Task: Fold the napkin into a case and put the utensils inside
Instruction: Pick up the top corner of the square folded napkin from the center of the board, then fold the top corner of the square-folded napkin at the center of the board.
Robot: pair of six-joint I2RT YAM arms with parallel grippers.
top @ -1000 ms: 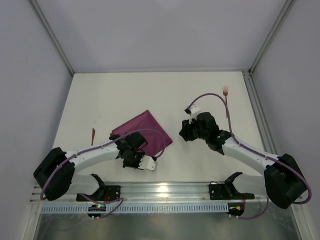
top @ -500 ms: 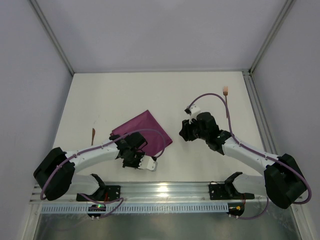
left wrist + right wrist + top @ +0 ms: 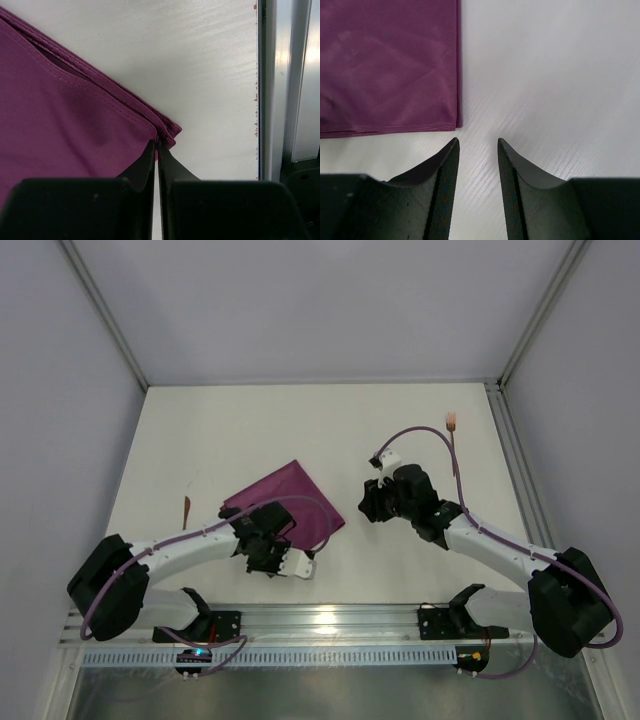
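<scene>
Left wrist view: left gripper (image 3: 157,146) is pinching the napkin (image 3: 70,110) by its near corner, cloth spreading farward, while right gripper (image 3: 478,144) is hovering part-open, empty, rightward.

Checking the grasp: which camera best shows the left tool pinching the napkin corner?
Left wrist view: the left tool is shut on the napkin at its layered corner, close up. The top view hides that corner under the left arm; the right wrist view shows only another corner.
</scene>
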